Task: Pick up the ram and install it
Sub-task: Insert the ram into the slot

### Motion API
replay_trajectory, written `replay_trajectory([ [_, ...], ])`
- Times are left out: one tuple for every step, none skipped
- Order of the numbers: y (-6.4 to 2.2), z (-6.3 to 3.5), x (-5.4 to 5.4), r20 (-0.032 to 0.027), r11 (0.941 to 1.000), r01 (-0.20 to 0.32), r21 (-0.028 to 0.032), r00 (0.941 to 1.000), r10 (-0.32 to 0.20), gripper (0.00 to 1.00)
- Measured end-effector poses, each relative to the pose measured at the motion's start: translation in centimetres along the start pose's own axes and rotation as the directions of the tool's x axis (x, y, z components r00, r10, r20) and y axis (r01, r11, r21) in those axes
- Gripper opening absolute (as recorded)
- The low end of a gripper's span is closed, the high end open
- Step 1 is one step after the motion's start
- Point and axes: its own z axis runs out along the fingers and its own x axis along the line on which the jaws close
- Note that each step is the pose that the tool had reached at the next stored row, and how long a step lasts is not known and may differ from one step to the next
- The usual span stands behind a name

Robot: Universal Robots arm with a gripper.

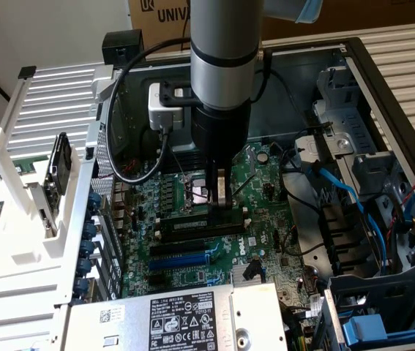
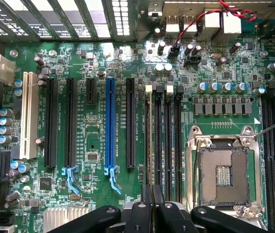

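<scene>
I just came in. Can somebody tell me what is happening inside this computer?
A robot arm reaches down into an open computer case. Its pincer is closed on the ram, a thin stick seen edge-on in the wrist view. The stick is lined up with the memory slots beside the empty processor socket. Whether it is already pushed fully into its slot cannot be told.

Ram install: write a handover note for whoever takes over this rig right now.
End effector: shut on the ram, low over the motherboard.
Ram: on edge, along the memory slot nearest the expansion slots, beside the empty CPU socket.
Done: ram picked up, brought to the slot.
Left: full seating not confirmed; latching cannot be judged.
</scene>
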Motion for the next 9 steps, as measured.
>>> replay_trajectory([
  [0.00,0.01,0.00,0.0000,1.0000,0.000,0.0000,1.0000,0.000,0.12],
  [0.00,0.01,0.00,0.0000,1.0000,0.000,0.0000,1.0000,0.000,0.12],
  [0.00,0.01,0.00,0.0000,1.0000,0.000,0.0000,1.0000,0.000,0.12],
  [0.00,0.01,-0.01,0.0001,1.0000,0.000,0.0001,1.0000,0.000,0.12],
  [0.00,0.02,-0.01,0.0001,1.0000,0.000,0.0001,1.0000,0.000,0.12],
  [0.00,0.02,-0.04,0.0002,1.0000,0.000,0.0001,1.0000,0.000,0.12],
  [0.00,0.02,-0.06,0.0002,1.0000,0.000,0.0001,1.0000,0.000,0.12],
  [0.00,0.01,-0.06,0.0001,1.0000,0.000,0.0001,1.0000,0.000,0.12],
  [0.00,0.01,-0.07,0.0000,1.0000,0.000,0.0000,1.0000,0.000,0.12],
])
